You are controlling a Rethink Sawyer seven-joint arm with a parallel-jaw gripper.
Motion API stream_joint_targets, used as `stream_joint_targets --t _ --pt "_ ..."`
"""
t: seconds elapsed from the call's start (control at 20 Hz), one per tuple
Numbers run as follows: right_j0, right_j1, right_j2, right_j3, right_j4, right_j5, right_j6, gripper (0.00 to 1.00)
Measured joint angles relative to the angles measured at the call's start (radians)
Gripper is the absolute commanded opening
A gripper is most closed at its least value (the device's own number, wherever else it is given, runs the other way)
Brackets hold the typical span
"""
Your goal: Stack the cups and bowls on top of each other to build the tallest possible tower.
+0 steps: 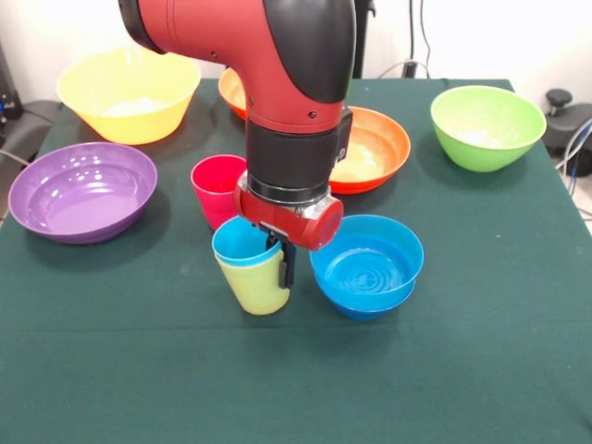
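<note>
The light blue cup (pixel 240 242) sits nested inside the yellow cup (pixel 254 289) at the table's middle. My gripper (pixel 282 259) comes straight down onto their right rim. It looks shut on the light blue cup's wall, with one dark finger (pixel 289 268) outside both cups. The red-pink cup (pixel 216 185) stands upright just behind them, partly hidden by my wrist. Two small blue bowls (pixel 367 268) sit nested just beside my gripper, the lighter one inside the darker one. They are apart from the cups.
The large yellow bowl (pixel 129 92) is at the back left and the purple bowl (pixel 83 190) at the left. One orange bowl (pixel 379 148) lies behind my arm, with a second orange bowl (pixel 231 91) further back. The lime green bowl (pixel 487 125) is at the back right.
</note>
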Motion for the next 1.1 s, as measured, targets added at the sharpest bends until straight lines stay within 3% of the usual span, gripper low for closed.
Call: stream_joint_targets --t 1.1 --pt "0.057 -0.084 -0.128 -0.012 0.000 0.210 0.000 0.00"
